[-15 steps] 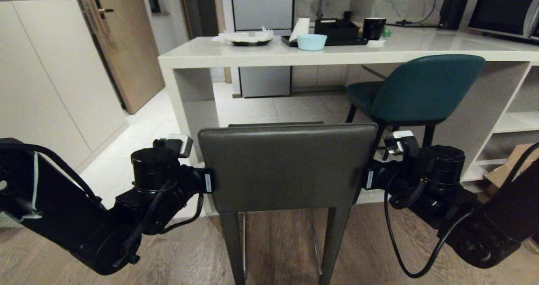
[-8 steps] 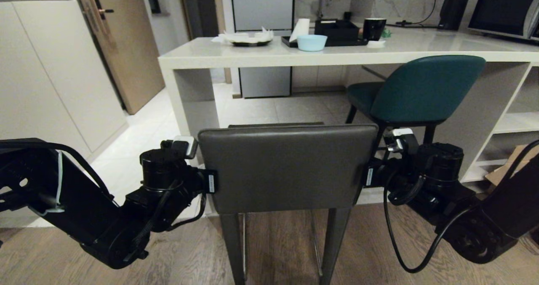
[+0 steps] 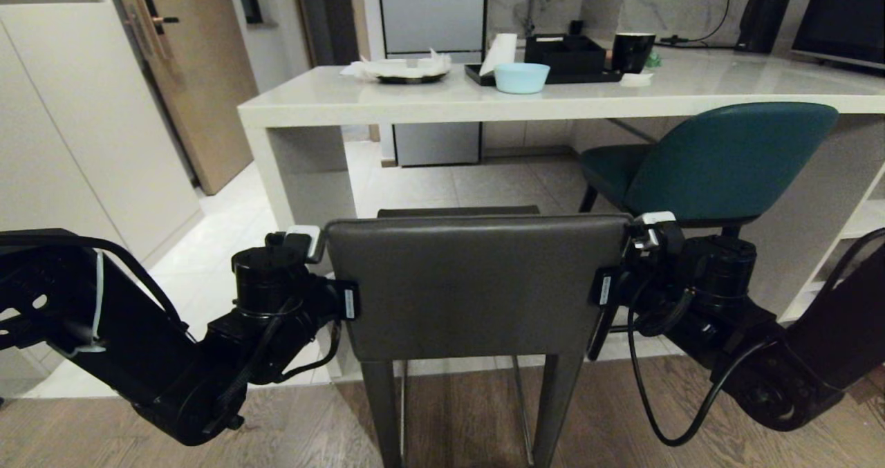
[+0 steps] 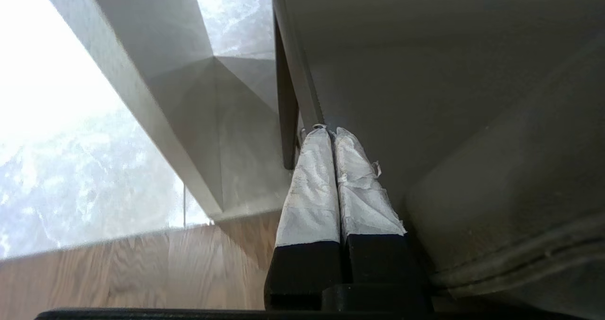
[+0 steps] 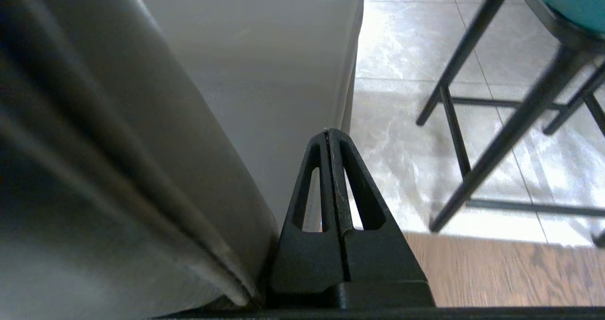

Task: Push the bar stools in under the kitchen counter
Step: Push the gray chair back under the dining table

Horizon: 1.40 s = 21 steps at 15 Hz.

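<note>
Both pincers are pressed together, holding nothing: my left pincer [image 4: 329, 133] lies along the left side of the dark grey stool [image 3: 473, 285], my right pincer [image 5: 328, 135] along its right side, so the boxy backrest sits bracketed between my two arms. In the wrist views the fingertips [image 4: 312, 178] run beside the stool's flank, close against it; whether they actually press on it I cannot tell.

I judge this as the push on the grey stool, only partly done. It stands in front of the kitchen surface [image 3: 442, 105], its seat not yet under the slab, just where wood floor meets pale tile. The teal stool [image 3: 719, 160] to the right has its seat tucked beneath the surface, curved back outside.

Next I should drive straight forward, keeping both arms level so the stool does not twist, aiming its seat into the open bay between the pale end panel [image 3: 297, 171] and the teal stool.
</note>
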Tool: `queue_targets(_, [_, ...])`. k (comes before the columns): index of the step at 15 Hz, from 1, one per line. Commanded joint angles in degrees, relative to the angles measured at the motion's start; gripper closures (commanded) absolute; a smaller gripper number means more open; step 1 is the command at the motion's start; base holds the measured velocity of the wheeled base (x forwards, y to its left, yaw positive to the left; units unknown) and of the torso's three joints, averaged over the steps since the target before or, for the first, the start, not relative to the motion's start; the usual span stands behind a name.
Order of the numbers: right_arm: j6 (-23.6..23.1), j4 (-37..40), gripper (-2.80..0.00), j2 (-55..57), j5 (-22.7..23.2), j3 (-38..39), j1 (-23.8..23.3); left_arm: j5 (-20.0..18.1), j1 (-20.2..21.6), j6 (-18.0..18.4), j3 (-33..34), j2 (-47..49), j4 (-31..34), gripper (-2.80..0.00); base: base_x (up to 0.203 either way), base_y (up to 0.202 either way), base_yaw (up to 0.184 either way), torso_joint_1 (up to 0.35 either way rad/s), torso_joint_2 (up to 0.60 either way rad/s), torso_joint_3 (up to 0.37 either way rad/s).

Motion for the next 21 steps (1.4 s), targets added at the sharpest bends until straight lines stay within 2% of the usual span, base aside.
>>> queue_targets(1, [-0.01,-0.3,0.0,0.18,-0.04,0.08,0.03,0.13,0.0,-0.05,0.24,-0.26,-0.35,0.0,0.192,0.0,0.002,0.002,0.0,0.002])
queue_targets(21, [0.08,-0.56,0.0,0.18,-0.22,0.54,0.65,1.0,0.0,-0.05,1.74,0.01,-3.12,0.0,0.185,0.0,0.001,0.002,0.0,0.002])
